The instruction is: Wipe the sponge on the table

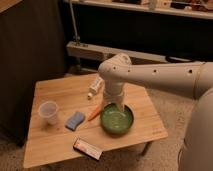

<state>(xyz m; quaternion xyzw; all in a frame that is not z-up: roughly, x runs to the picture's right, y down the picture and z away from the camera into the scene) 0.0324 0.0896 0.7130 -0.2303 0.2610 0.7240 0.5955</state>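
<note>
Gripper (118, 104): mine, hanging from my white arm over the 12 o'clock rim of the green bowl (117, 124), jaws apart, nothing between them. Sponge (75, 120): light blue, flat on the table (55, 92), at 9 o'clock from the bowl, apart from my gripper. Orange stick (94, 113): between sponge and bowl. Clear cup (48, 112): at 10 o'clock from the sponge. White bottle (95, 87): lying at 11 o'clock from the bowl. Flat box (87, 148): at 6 o'clock, near the table edge.

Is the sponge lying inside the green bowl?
No: the sponge lies flat on the table beside the clear cup, outside the green bowl, while the pincer hangs over the bowl.
</note>
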